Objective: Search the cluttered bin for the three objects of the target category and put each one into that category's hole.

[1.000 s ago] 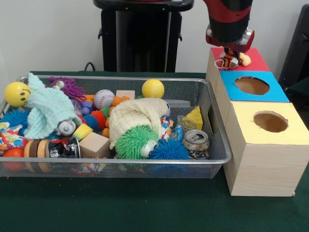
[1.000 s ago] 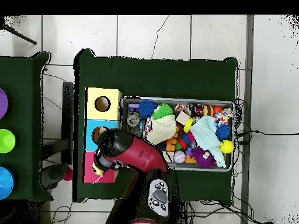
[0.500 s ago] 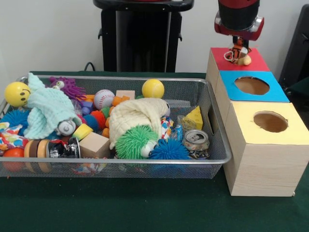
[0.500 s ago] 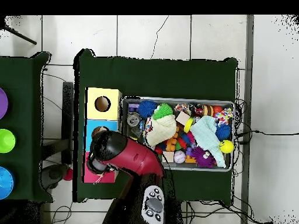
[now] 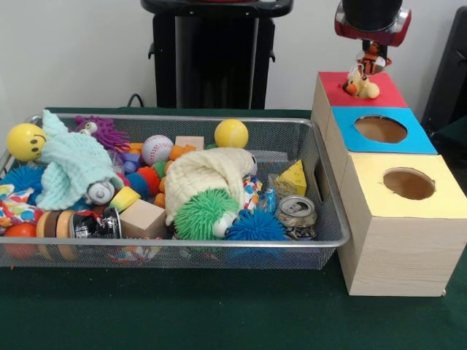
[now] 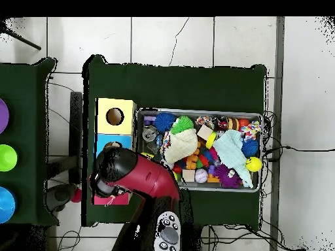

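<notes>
Hanging from the pincer, which pinches it, the small orange-and-black toy animal dangles directly over the red-topped box, whose hole is hidden.

The red and black arm comes down from above, its wrist pointing down at a slant. The gripper hangs just beneath the wrist, its fingers closed around a small orange and black toy that dangles below them.
</notes>
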### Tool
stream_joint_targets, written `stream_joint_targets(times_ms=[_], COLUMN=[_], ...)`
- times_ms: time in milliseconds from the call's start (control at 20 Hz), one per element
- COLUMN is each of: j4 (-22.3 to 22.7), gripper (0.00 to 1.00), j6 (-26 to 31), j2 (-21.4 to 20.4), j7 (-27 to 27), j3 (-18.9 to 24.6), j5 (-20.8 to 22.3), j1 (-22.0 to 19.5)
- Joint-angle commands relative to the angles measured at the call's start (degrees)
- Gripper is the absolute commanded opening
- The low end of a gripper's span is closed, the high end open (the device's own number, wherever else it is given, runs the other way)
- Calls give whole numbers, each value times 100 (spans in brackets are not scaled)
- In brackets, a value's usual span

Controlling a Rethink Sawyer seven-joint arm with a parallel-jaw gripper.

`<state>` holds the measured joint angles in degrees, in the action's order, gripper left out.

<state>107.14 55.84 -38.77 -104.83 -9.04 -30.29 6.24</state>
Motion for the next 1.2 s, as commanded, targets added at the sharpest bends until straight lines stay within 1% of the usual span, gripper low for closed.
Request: stream_joint_targets(times_ms=[50,250,400,700,1200], j4=[83,200,272,445,309], gripper=[0,0,0,0,0], j6=[65,22,-76,-423,-877], j2=[353,392,489,732,1207], j7=[-1407,-1309,-1172,-977,-827], j3=[399,417,399,521,670], j5=[-234,-246,-167,-310,-408], j1=[-120,-135,-154,-212,-296])
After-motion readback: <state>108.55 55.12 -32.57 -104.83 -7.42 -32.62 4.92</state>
